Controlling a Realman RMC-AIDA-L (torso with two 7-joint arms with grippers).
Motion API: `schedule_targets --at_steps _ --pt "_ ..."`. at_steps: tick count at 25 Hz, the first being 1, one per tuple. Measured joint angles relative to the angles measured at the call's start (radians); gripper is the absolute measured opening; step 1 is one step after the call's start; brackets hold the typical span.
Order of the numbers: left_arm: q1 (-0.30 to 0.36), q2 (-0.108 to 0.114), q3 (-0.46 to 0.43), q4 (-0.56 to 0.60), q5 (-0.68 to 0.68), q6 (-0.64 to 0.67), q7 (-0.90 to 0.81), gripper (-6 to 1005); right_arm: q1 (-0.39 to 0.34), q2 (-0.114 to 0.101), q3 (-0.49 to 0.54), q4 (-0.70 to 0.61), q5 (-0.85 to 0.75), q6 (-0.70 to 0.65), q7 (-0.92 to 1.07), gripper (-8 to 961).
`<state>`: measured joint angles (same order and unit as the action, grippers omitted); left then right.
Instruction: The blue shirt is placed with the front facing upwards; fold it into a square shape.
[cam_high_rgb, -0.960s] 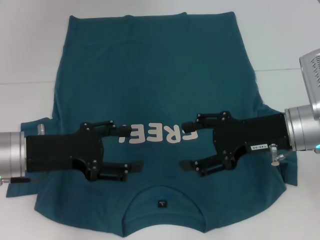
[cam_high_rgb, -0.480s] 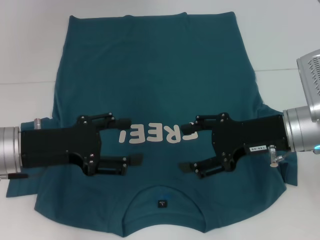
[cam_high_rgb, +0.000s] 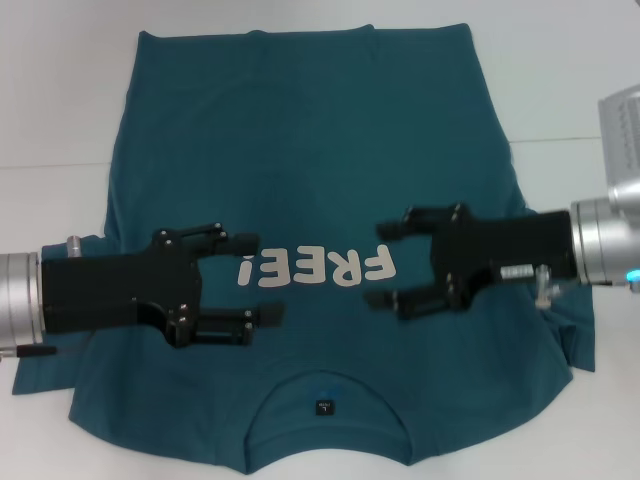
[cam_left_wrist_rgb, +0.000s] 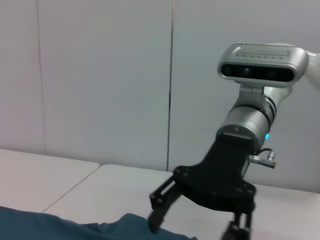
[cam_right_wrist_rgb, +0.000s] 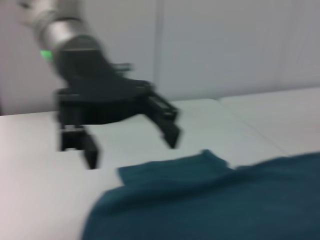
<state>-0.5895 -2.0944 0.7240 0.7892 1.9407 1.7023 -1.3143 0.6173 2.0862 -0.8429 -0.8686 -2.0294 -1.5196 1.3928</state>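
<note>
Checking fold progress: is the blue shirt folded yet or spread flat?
Spread flat. The blue shirt lies open on the table, both sleeves out, FREE! print and neckline showing; left gripper and right gripper hover open, holding nothing.

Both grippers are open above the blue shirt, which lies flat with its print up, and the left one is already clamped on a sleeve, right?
Not quite: the left gripper is not clamped on anything. The head view shows it open over the blue shirt, beside the print, holding no cloth. The rest stands: the right gripper is open too, and the shirt lies flat with its print up.
</note>
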Motion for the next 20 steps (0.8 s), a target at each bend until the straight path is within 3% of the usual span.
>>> schedule_targets --at_steps 11,20 --pt "-0.007 -0.021 0.000 -0.044 0.001 -0.136 -0.004 875 -0.001 -0.030 -0.003 -0.085 -0.192 0.258 0.395 928" --pt "-0.025 -0.052 -0.003 -0.088 -0.021 -0.265 -0.013 876 -0.024 -0.043 0.031 -0.180 -0.442 0.208 0.772 929"
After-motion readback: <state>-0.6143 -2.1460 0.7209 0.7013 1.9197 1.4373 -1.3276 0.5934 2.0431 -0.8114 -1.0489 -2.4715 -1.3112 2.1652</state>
